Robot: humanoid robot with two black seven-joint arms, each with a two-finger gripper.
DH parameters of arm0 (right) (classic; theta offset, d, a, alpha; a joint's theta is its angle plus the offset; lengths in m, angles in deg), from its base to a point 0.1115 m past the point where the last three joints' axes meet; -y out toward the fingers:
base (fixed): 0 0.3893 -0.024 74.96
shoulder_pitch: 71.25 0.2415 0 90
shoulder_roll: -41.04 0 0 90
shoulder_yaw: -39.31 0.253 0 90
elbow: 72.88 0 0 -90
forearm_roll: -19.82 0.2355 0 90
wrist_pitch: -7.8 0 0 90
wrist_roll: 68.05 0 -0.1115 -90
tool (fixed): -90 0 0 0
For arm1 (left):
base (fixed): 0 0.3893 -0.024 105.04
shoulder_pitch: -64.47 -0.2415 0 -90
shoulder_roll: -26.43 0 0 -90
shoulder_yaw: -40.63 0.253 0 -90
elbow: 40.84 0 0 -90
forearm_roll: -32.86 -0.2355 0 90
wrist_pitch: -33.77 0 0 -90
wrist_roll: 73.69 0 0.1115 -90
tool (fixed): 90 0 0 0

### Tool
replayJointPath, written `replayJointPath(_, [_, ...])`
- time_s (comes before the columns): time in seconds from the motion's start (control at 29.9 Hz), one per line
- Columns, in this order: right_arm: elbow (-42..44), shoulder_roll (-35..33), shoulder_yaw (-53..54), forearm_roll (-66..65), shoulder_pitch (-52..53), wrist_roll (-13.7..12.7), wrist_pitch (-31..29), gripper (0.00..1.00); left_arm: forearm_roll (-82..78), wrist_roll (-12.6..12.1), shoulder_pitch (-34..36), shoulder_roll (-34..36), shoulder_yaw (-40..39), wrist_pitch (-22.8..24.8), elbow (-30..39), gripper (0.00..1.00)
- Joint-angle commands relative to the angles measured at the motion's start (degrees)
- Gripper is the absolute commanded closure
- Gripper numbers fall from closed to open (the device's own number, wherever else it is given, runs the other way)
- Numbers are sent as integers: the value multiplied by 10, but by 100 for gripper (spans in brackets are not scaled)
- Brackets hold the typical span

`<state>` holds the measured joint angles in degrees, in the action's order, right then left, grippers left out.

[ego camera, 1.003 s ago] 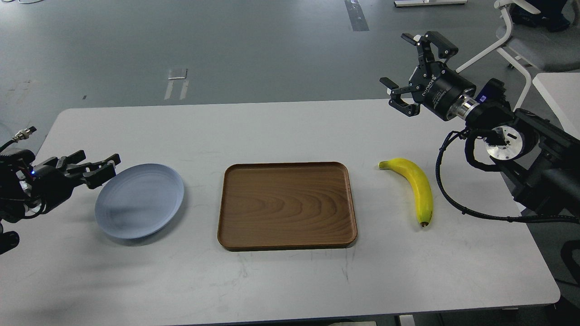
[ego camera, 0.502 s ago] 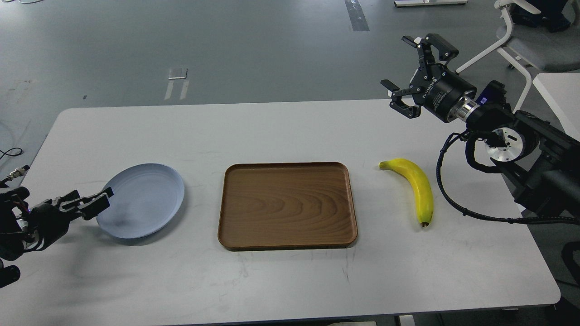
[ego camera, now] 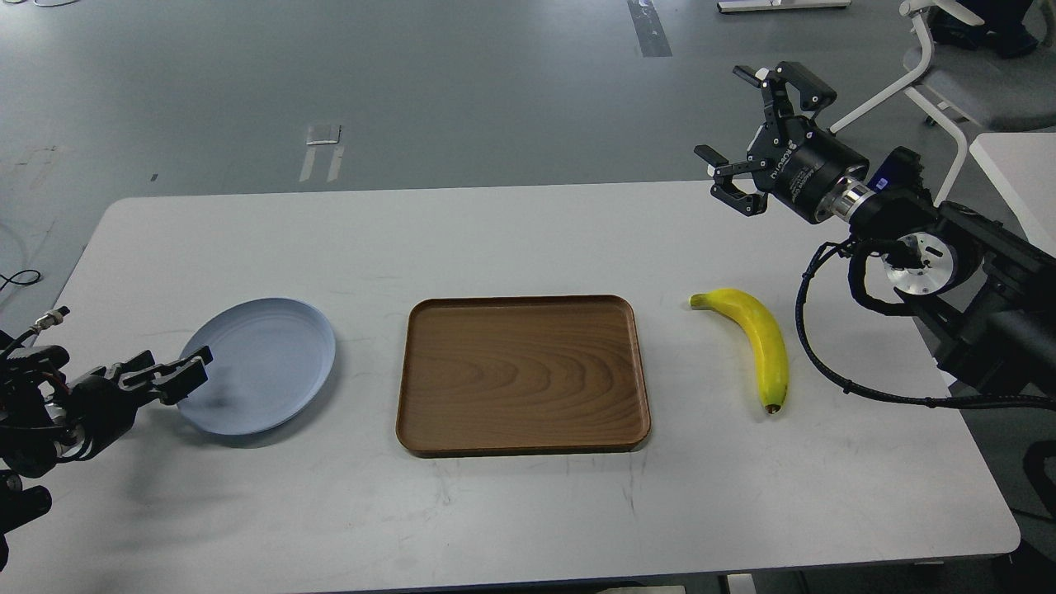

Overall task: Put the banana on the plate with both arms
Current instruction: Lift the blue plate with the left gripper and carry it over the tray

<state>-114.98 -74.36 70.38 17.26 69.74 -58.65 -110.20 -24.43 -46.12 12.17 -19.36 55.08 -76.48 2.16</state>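
Two grippers (ego camera: 747, 136) (ego camera: 177, 375) (left perhaps closed), one banana (ego camera: 755, 338)

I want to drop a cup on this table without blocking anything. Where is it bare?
Bare table runs behind the wooden tray, and along the near edge in front of it. Narrow strips separate tray from plate and from banana. The plate's left rim is crowded by the left gripper.

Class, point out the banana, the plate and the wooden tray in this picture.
banana (ego camera: 757, 330): head view, middle of its yellow body.
plate (ego camera: 264, 363): head view, bare centre of the dish.
wooden tray (ego camera: 523, 371): head view, bare floor.
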Motion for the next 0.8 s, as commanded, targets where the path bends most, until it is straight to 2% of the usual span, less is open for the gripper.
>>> replayJointPath(0.0, [0, 0, 0, 0, -5, 0, 0, 0, 0, 1, -9, 1, 1, 0, 0, 40])
replayJointPath(0.03, [0, 0, 0, 0, -5, 0, 0, 0, 0, 1, -9, 1, 1, 0, 0, 45])
replayJointPath(0.07, [0, 0, 0, 0, -5, 0, 0, 0, -1, 2, -9, 1, 1, 0, 0, 58])
replayJointPath(0.13, [0, 0, 0, 0, -5, 0, 0, 0, 0, 4, -9, 1, 1, 0, 0, 73])
replayJointPath(0.2, [0, 0, 0, 0, -5, 0, 0, 0, 0, 4, -9, 2, 1, 0, -2, 94])
replayJointPath(0.27, [0, 0, 0, 0, -5, 0, 0, 0, 1, 4, -8, 2, 0, -1, -3, 100])
replayJointPath(0.77, [0, 0, 3, 0, -8, 1, 0, 0, 3, 4, 4, 1, -6, -4, -14, 100])
